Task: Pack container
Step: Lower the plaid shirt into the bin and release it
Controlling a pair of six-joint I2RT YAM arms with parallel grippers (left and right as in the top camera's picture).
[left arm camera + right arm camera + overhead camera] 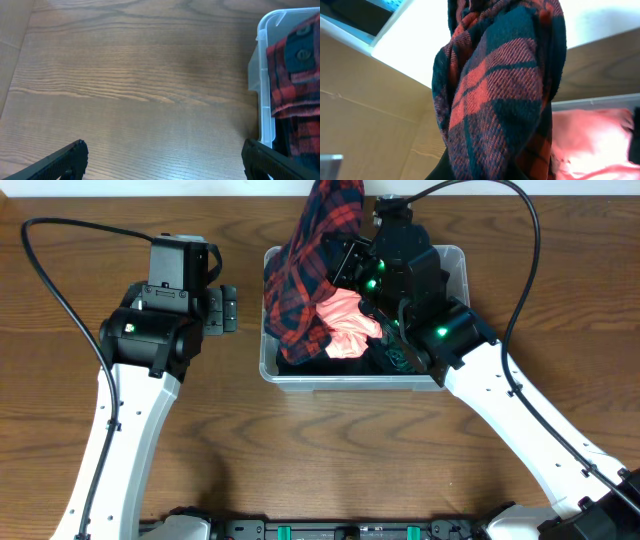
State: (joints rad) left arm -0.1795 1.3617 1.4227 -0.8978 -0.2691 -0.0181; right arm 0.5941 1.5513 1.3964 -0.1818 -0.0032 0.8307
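The container (350, 380), a clear plastic tub, stands at the middle back of the wooden table; its left rim (265, 75) shows in the left wrist view. A red and dark plaid cloth (300, 270) rises out of its left half, pulled up tall. It fills the middle of the right wrist view (500, 90) and hides the fingers there. My right gripper (350, 260) hangs over the tub, shut on the plaid cloth. A pink cloth (345, 320) (590, 140) lies in the tub's middle. My left gripper (222, 310) (162, 150) rests open left of the tub, nothing between its fingers (70, 155).
Dark fabric (385, 360) lies in the tub's right half under the right arm. Black cables (60, 290) (530, 240) loop over the table on both sides. The table's back edge (150, 188) runs just behind the tub.
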